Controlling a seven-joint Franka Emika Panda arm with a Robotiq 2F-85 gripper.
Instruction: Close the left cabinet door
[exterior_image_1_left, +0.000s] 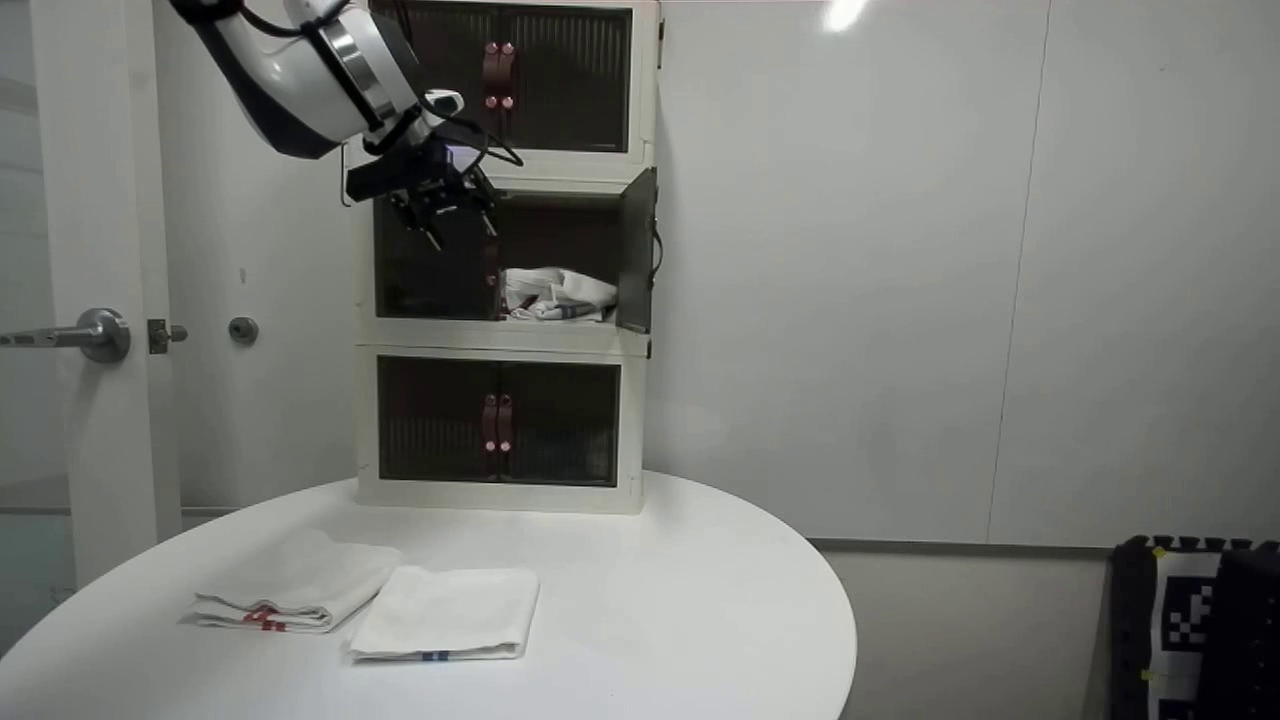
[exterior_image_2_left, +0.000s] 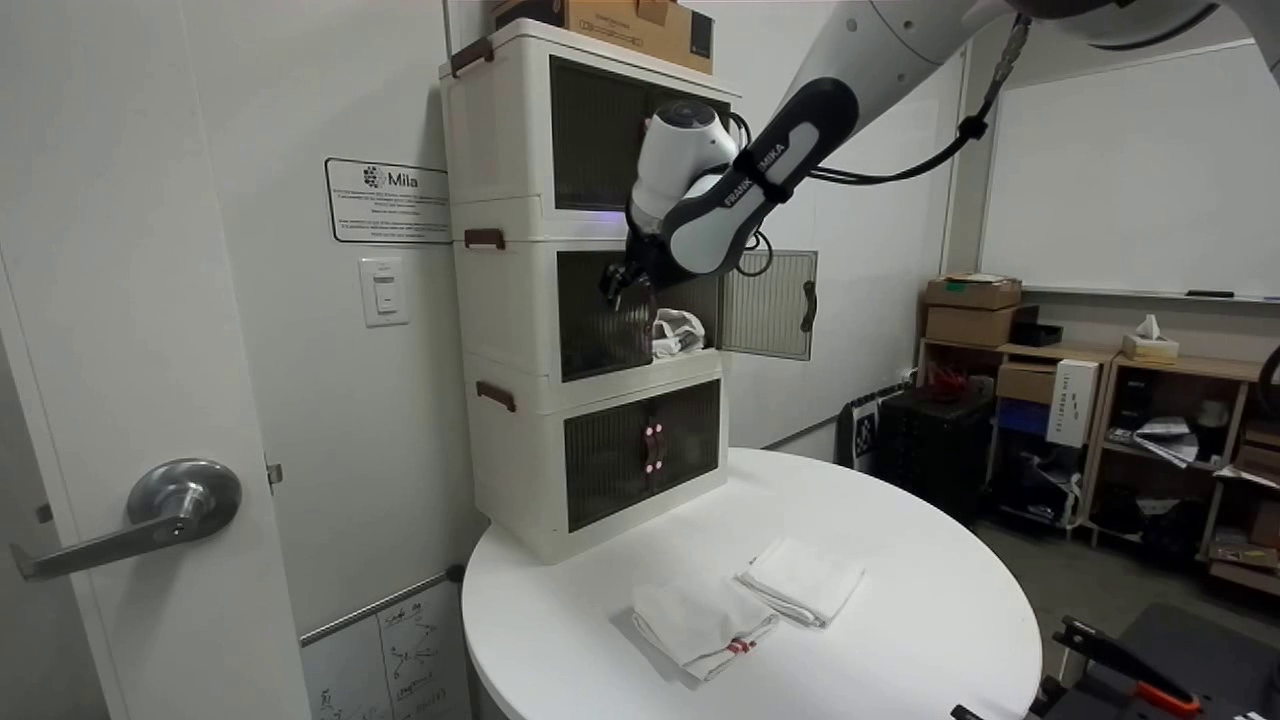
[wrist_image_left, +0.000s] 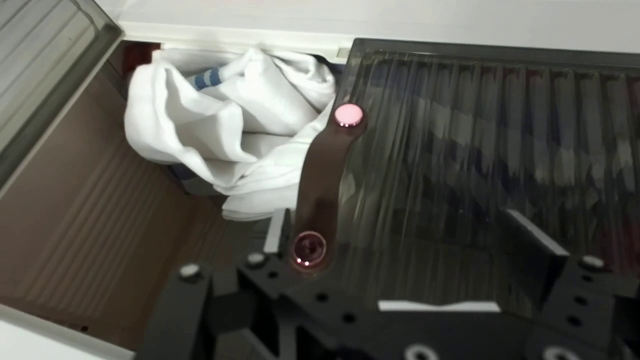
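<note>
Left cabinet door (exterior_image_1_left: 430, 285), a dark, ribbed, see-through panel in the middle tier of the white three-tier cabinet (exterior_image_1_left: 430, 336), stands upright directly ahead of the black two-fingered gripper (exterior_image_1_left: 463, 232), jaws apart, contact unclear; any closing push presumably runs straight inward.

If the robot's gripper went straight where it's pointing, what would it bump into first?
Probably the left cabinet door, the dark see-through panel. In the wrist view the open gripper points at it, one finger showing beside its brown handle, so that might come first; depth is hard to judge.
</note>
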